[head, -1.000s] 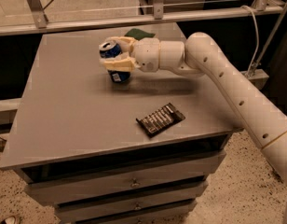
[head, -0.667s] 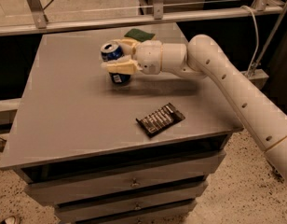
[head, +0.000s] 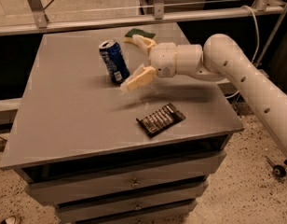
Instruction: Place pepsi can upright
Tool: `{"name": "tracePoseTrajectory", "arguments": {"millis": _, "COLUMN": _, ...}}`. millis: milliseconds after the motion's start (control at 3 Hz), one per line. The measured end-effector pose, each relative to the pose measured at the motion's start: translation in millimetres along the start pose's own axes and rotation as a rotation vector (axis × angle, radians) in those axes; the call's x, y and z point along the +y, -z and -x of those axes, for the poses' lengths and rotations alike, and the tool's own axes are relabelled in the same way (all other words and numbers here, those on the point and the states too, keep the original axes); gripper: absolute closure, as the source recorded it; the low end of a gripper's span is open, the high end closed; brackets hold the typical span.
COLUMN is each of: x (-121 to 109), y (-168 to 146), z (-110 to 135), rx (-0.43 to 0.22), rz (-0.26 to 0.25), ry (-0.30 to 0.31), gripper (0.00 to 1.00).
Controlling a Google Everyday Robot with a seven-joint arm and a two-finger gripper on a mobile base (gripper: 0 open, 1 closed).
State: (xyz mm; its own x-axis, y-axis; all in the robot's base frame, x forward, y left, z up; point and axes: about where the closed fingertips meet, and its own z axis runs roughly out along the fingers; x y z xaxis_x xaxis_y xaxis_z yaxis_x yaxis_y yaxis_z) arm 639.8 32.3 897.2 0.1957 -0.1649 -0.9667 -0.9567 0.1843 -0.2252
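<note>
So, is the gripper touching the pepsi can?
Cannot tell. In the camera view, the open gripper has its lower finger bordering the pepsi can base; no plain gap or contact.

Robotics lab: grey drawered counter (head: 64,125), metal railing (head: 87,24) across the frame's top, speckled floor (head: 255,190) lower right, white robot arm (head: 236,64), its claw (head: 129,63) spread above the counter at centre.
</note>
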Motion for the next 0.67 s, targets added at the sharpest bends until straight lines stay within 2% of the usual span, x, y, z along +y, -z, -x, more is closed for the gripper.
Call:
{"name": "tracePoseTrajectory", "arguments": {"millis": 333, "x": -3, "y": 24, "z": 4, "rx": 0.057, "rz": -0.021, "ry": 0.007, "gripper": 0.00}}
{"name": "tracePoseTrajectory", "arguments": {"millis": 667, "x": -7, "y": 65, "z": 12, "rx": 0.147, "rz": -0.056, "ry": 0.014, "gripper": 0.00}}
